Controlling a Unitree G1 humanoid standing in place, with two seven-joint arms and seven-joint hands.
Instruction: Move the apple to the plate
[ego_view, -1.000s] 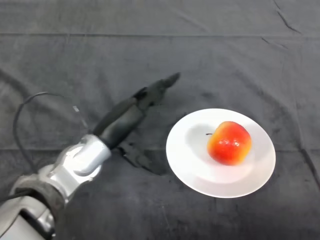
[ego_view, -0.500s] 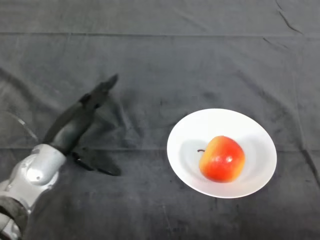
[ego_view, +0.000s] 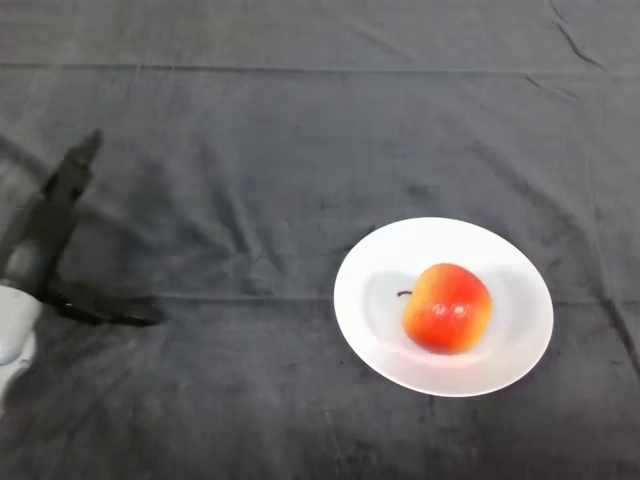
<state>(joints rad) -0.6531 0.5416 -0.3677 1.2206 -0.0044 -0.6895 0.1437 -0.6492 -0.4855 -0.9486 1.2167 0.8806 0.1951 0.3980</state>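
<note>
Left hand (ego_view: 45, 235) was seen at nine o'clock, fingers straight, nothing held, well apart from the white plate (ego_view: 520, 260). At four o'clock, the red-yellow apple (ego_view: 447, 308) was settled on it; withdrawal should be made without snagging the desk (ego_view: 300, 120) cloth.

My left hand (ego_view: 45, 225) sits at the left edge of the desk (ego_view: 300, 130), well clear of its middle. My fingers (ego_view: 72, 172) stretch out straight, pointing up and away toward the far edge, holding nothing. My thumb (ego_view: 105, 312) splays out sideways, low over the cloth, wide apart from the fingers. Only a small silver-grey bit of my wrist (ego_view: 12, 325) shows at the desk's left edge.
</note>
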